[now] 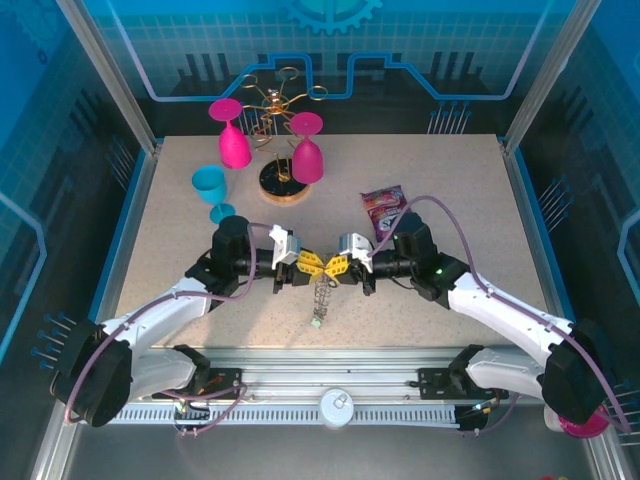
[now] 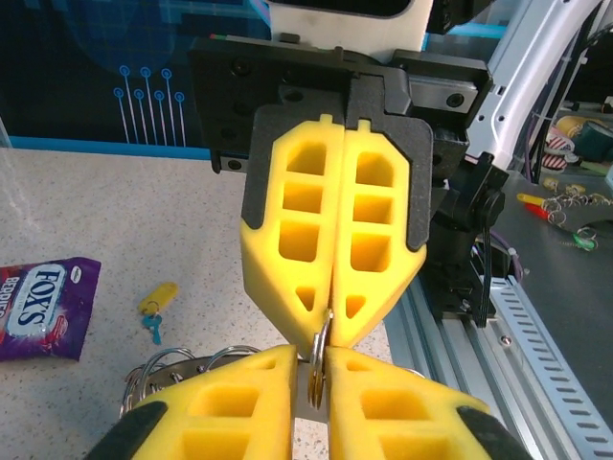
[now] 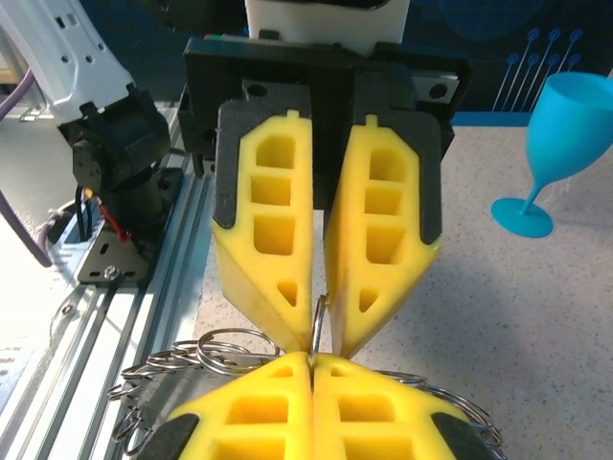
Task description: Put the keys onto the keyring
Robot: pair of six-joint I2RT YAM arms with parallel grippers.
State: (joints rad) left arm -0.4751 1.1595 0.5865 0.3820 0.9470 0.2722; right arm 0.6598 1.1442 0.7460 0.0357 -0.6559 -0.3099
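Two grippers meet tip to tip above the near middle of the table [image 1: 450, 200], with the keyring [image 1: 320, 293] hanging edge-on beneath the point where they join.

Left: the left gripper [image 1: 312, 264] has its jaws narrowly parted, with a strand of ring wire running between the tips. Whether the pads press on the wire or merely flank it cannot be told.

Centre: the keyring is clear of the tabletop, its small wire loops fanned out below the yellow fingers. A pale green tag [image 1: 315, 322] dangles at its lowest point.

Right: the right gripper [image 1: 334, 265] is closed flush on the same rim wire, fingers touching along their length.

On the left in the left wrist view, a yellow-tagged key [image 2: 158, 297] lies flat on the table near a purple candy packet [image 2: 43, 307], well apart from the ring.

Handling, as judged: the hoop looks light, stiff and smooth, so it is likely to pivot or slip in a pinch on thin wire. The flat hoop itself probably offers a surer hold than a loose loop. The key is tiny and lies low, so its plastic tag is the likelier place to take it.
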